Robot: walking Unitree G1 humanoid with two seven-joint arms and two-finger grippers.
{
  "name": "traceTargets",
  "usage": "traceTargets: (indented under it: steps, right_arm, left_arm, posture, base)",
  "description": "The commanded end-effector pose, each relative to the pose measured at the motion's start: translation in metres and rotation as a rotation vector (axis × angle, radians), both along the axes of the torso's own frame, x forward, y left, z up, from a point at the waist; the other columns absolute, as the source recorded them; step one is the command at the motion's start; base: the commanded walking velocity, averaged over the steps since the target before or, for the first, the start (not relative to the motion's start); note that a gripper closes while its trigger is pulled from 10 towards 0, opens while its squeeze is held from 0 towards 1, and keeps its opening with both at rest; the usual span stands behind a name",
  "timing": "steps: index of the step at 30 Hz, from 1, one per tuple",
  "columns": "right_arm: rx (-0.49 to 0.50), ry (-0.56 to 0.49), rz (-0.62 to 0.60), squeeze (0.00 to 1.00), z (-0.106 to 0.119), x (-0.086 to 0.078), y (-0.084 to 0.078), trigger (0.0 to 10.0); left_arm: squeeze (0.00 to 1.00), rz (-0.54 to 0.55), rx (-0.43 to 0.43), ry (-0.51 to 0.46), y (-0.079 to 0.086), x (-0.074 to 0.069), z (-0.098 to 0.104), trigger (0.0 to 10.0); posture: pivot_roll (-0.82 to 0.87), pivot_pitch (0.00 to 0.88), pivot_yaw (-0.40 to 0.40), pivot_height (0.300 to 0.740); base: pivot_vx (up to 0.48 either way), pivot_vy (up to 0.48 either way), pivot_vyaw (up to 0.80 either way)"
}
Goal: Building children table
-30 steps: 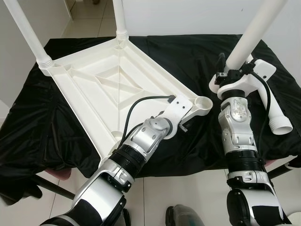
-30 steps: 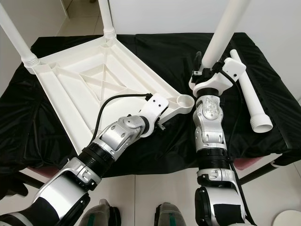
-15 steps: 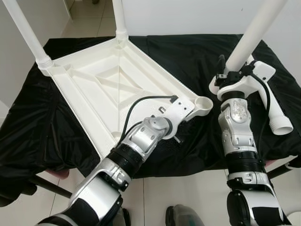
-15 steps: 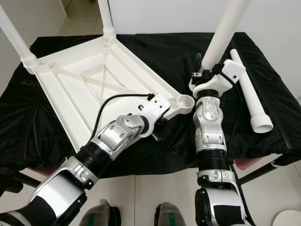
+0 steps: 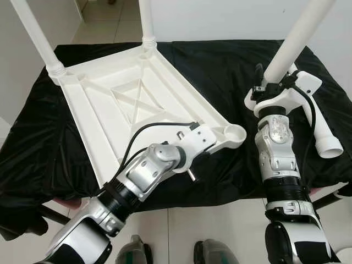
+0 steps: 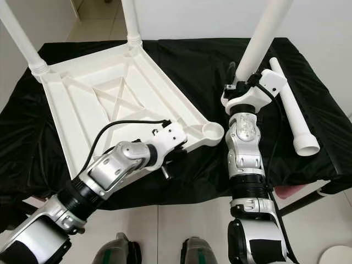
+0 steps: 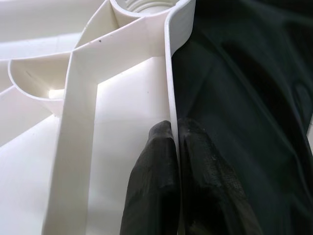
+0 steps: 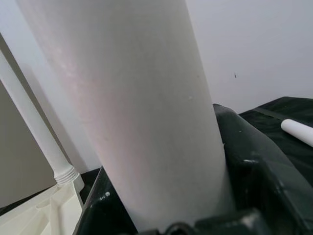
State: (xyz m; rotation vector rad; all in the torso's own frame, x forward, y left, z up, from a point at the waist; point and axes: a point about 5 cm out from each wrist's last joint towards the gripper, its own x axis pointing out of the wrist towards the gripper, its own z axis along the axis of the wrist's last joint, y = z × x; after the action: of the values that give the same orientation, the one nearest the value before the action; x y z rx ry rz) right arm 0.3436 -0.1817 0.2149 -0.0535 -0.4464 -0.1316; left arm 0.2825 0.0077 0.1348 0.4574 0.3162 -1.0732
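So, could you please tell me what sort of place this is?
Probably a room in a home: light floor tiles, a plain white wall, and a work surface draped in black cloth holding the upturned white table top.

Bright even indoor light, sharp head views; wrist close-ups w/ soft blur.

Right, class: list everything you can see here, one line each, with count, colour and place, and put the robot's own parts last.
tabletop: 1, white, upside down on the cloth, left of middle.
fitted legs: 2, white, standing up from the tabletop's far corners.
empty socket: 1, white, at the tabletop's near right corner.
held leg: 1, white, upright in the right gripper.
loose leg: 1, white, lying on the cloth at far right.
cloth: 1, black, covering the work surface.
left gripper: 1, black fingers, pinching the tabletop's rim near the socket.
right gripper: 1, black fingers, clamped round the held leg.
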Motion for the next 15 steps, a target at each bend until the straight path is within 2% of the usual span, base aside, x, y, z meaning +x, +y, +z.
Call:
traceTargets:
  steps: [1,5,6,10,11,12,13,15]
  right_arm:
    - [-0.004,-0.008,0.011,0.00,0.005,0.002,0.002,10.0]
    - [-0.005,-0.003,0.014,0.00,0.004,0.003,0.003,10.0]
    - [-0.003,0.003,0.021,0.00,0.003,0.004,0.004,10.0]
    - [-0.004,0.011,0.035,0.00,0.002,0.004,0.005,10.0]
    - [-0.005,0.031,0.048,0.00,0.000,0.006,0.007,10.0]
    - [-0.005,0.031,0.048,0.00,0.000,0.006,0.007,10.0]
    - [-0.014,0.062,0.064,0.00,-0.003,0.008,0.010,10.0]
    - [-0.038,0.113,0.080,0.00,-0.007,0.011,0.012,10.0]
  left_arm:
    - [0.00,-0.101,0.031,0.049,0.005,-0.009,-0.003,0.0]
    - [0.00,-0.121,0.032,0.044,0.011,-0.013,0.000,0.0]
    - [0.00,-0.109,0.036,0.035,0.012,-0.012,0.001,8.6]
    - [0.00,-0.097,0.049,0.006,0.013,-0.010,0.002,8.6]
    - [0.00,-0.079,0.048,0.003,0.013,-0.007,0.004,10.0]
    - [0.00,-0.079,0.048,0.003,0.013,-0.007,0.004,10.0]
    - [1.00,-0.067,0.019,0.018,0.012,-0.006,0.008,10.0]
    - [1.00,-0.077,-0.018,0.032,0.011,-0.007,0.015,10.0]
  posture:
    - [-0.16,0.006,0.041,0.740]
    - [-0.15,0.011,0.039,0.740]
    - [-0.14,0.017,0.031,0.740]
    - [-0.14,0.018,0.029,0.740]
    - [-0.14,0.022,0.026,0.740]
    - [-0.14,0.022,0.026,0.740]
    - [-0.14,0.023,0.022,0.740]
    - [-0.14,0.022,0.016,0.740]
  base:
    - [0.000,0.000,0.00]
    - [0.000,0.000,0.00]
    - [0.000,0.000,0.00]
    - [0.000,0.000,0.00]
    - [0.000,0.000,0.00]
    - [0.000,0.000,0.00]
    - [0.000,0.000,0.00]
    - [0.000,0.000,0.00]
